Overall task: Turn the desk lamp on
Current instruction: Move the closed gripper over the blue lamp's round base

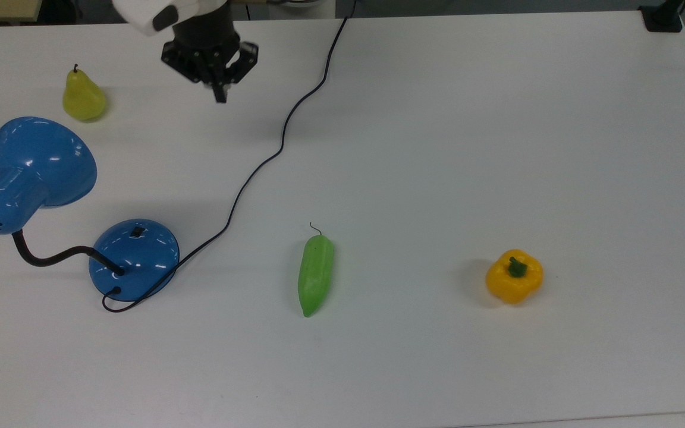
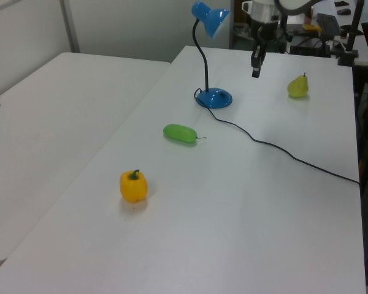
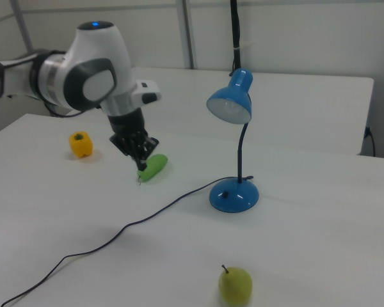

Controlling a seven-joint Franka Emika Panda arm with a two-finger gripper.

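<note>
Glossy blue metal is judged slippery, so the desk lamp (image 1: 134,258) is not to be gripped. Its base stands well apart from the claw (image 1: 219,95), which appears clenched; the small black switch (image 1: 137,231) is to be pressed.

The hand (image 2: 256,72) hangs above the table between desk lamp (image 2: 210,58) and pear (image 2: 298,86).

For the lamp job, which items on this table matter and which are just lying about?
Part of the job: desk lamp, its switch, its cord, the end effector.

Just lying about: pear, green vegetable, yellow pepper.
</note>
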